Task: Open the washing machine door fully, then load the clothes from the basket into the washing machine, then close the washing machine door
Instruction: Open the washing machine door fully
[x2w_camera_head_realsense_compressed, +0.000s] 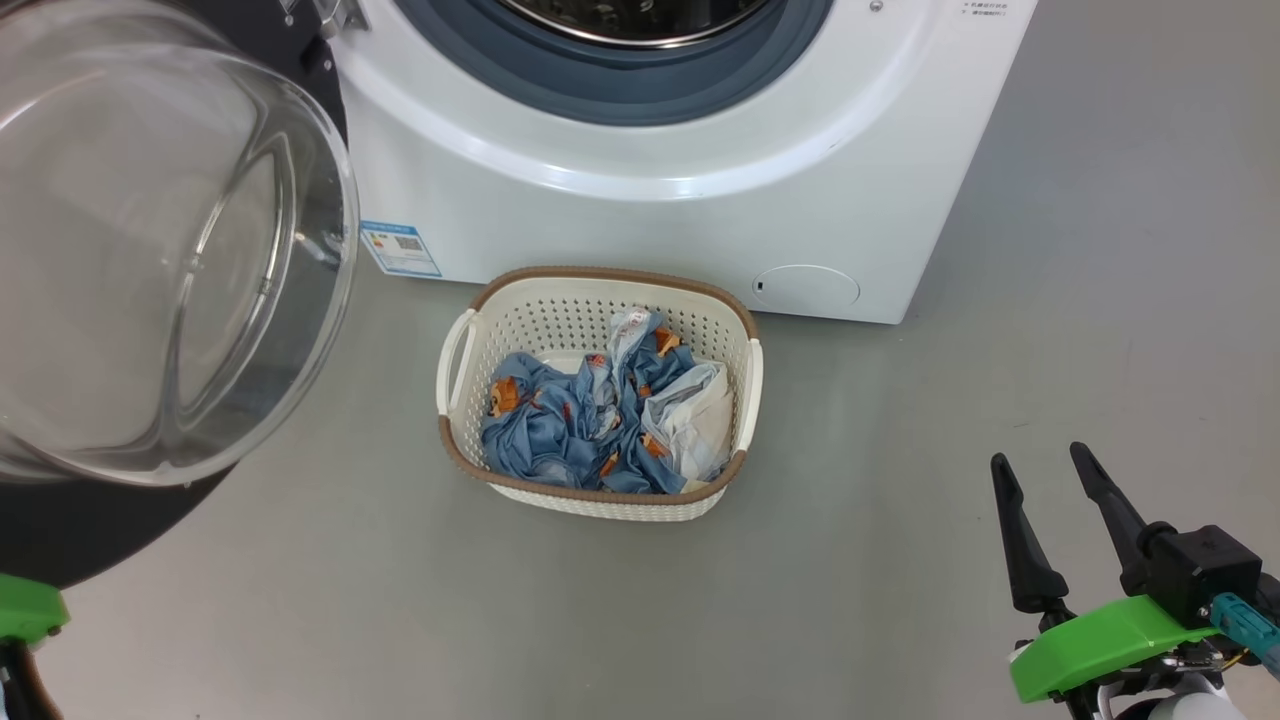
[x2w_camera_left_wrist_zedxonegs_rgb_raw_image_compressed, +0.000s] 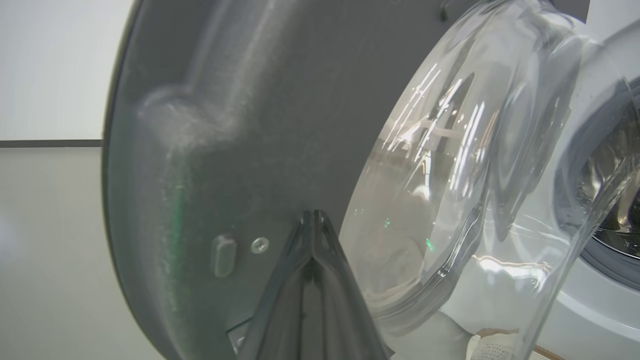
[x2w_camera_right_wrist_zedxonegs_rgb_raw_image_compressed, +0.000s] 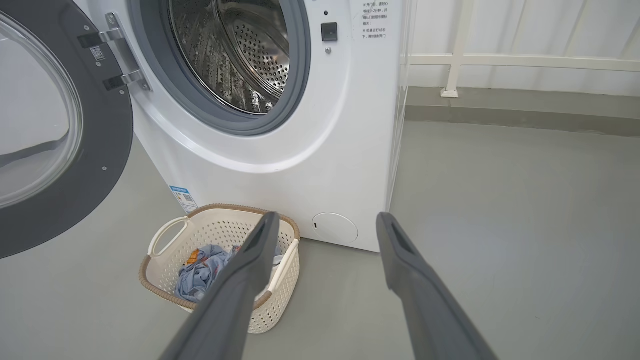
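Note:
The washing machine (x2w_camera_head_realsense_compressed: 650, 215) stands with its door (x2w_camera_head_realsense_compressed: 150, 250) swung out to the left, the clear glass bowl facing me. Its steel drum (x2w_camera_right_wrist_zedxonegs_rgb_raw_image_compressed: 240, 50) looks empty. On the floor in front sits the cream basket (x2w_camera_head_realsense_compressed: 600, 275) holding the blue printed clothes (x2w_camera_head_realsense_compressed: 560, 420) and some white cloth. My right gripper (x2w_camera_head_realsense_compressed: 1040, 455) hovers open to the right of the basket, nearer to me, and is empty. In the left wrist view my left gripper (x2w_camera_left_wrist_zedxonegs_rgb_raw_image_compressed: 314, 215) is shut, its tip close to the door's dark inner rim (x2w_camera_left_wrist_zedxonegs_rgb_raw_image_compressed: 225, 125); whether it touches is unclear.
A blue sticker (x2w_camera_head_realsense_compressed: 400, 248) and a round flap (x2w_camera_head_realsense_compressed: 805, 287) sit low on the machine's front. Bare grey floor (x2w_camera_head_realsense_compressed: 1000, 350) stretches right of the basket and machine. A white rail (x2w_camera_right_wrist_zedxonegs_rgb_raw_image_compressed: 500, 60) runs along the wall beyond.

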